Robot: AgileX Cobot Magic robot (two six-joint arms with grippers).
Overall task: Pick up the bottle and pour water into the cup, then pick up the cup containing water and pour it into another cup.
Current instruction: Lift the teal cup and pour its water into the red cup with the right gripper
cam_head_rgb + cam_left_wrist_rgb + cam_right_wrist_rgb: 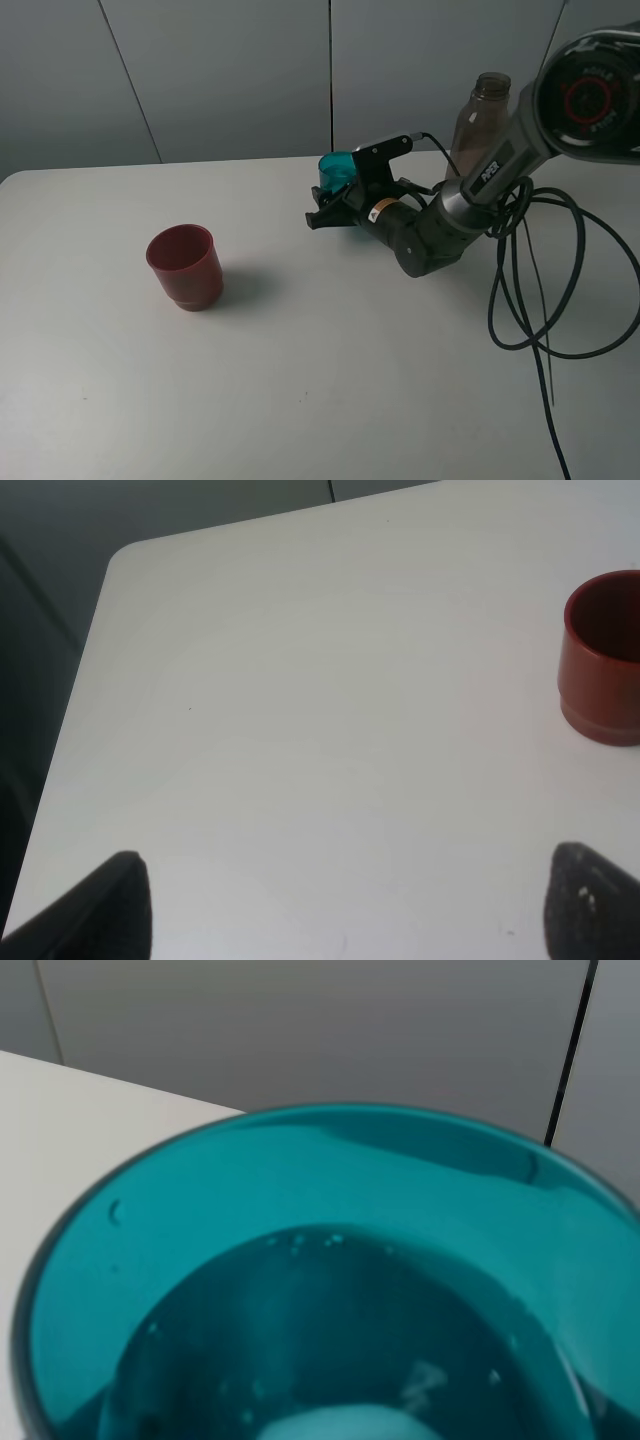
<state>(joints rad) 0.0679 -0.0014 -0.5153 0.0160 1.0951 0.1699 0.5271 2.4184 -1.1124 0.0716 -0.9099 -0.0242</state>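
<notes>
**Right jaws gripping the teal tumbler; left jaws standing apart over the bench**

The right jaws are closing tight on the small teal-blue translucent plastic tumbler [336, 170], which is sitting upright between them with its open mouth facing up. In the right wrist view, the tumbler [330, 1260] is filling almost the whole picture, and small bubbles or droplets are showing on its inner wall. Whether its base is touching the white bench [300, 400] or hanging just above it cannot be told.

The tall, slim, smoky grey-brown translucent plastic bottle [482, 115] is standing upright and uncapped behind the right jaws, back along the dark right arm [440, 225] and partly hidden by it. It is clear of the jaws.

The dark red translucent plastic cup with a stepped narrower base [185, 265] is standing upright on the bench, well apart from the right jaws and out beyond their tips.

The left jaws are standing wide apart and gripping nothing, with their two dark fingertips [110, 910] hovering over bare bench. The red cup [603, 665] is sitting ahead of these jaws, off to one side, and touching neither fingertip.

Black cables [540, 300] are looping over the bench in front of the right arm.
</notes>
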